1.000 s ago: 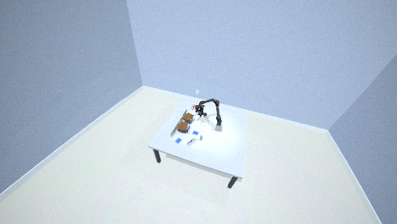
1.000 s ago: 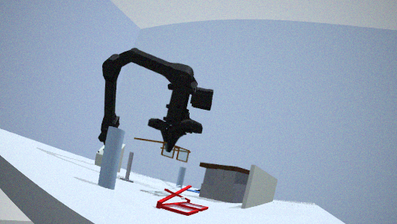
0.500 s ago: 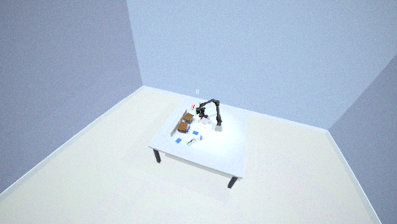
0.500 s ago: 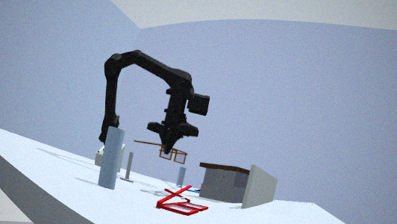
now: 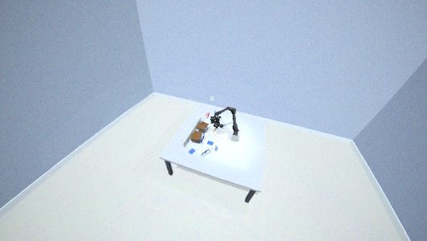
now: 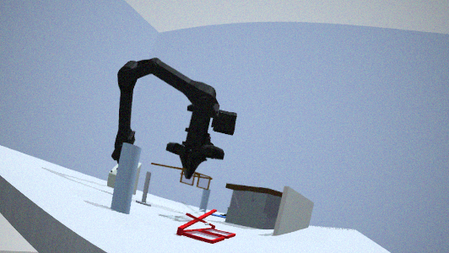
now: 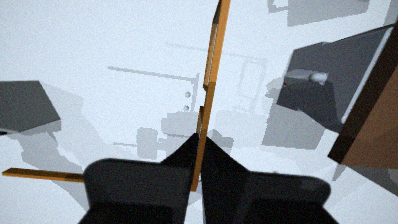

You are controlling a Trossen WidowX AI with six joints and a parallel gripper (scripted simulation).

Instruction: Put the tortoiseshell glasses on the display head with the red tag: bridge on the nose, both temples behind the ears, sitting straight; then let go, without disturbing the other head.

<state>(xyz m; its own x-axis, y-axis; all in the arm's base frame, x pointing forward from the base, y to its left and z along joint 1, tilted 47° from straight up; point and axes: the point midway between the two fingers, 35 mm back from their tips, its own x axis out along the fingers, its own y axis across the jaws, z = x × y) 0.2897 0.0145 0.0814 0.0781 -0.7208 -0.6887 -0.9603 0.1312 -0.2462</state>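
Note:
The tortoiseshell glasses [image 6: 202, 176] [image 7: 212, 65] show as an amber-brown frame. My gripper [image 6: 189, 176] [image 7: 198, 137] is shut on their front frame near one end and holds them in the air above the table. A temple [image 7: 45, 175] reaches left in the wrist view. Two display heads with flat brown tops [image 5: 202, 126] [image 5: 197, 136] stand side by side; the near one in the exterior view has a grey side [image 6: 253, 208]. A brown top [image 7: 375, 130] is at the right of the wrist view. I cannot tell which head bears the red tag.
Red glasses [image 6: 202, 236] [image 5: 207, 115] lie on the table. A grey panel [image 6: 293, 211] stands beside the heads. A tall blue-grey cylinder [image 6: 127, 177], a thin post [image 6: 146, 187] and a short cylinder [image 6: 204, 200] stand nearby. Dark glasses [image 5: 205, 153] and blue pads [image 5: 192, 151] [image 5: 210, 143] lie farther along.

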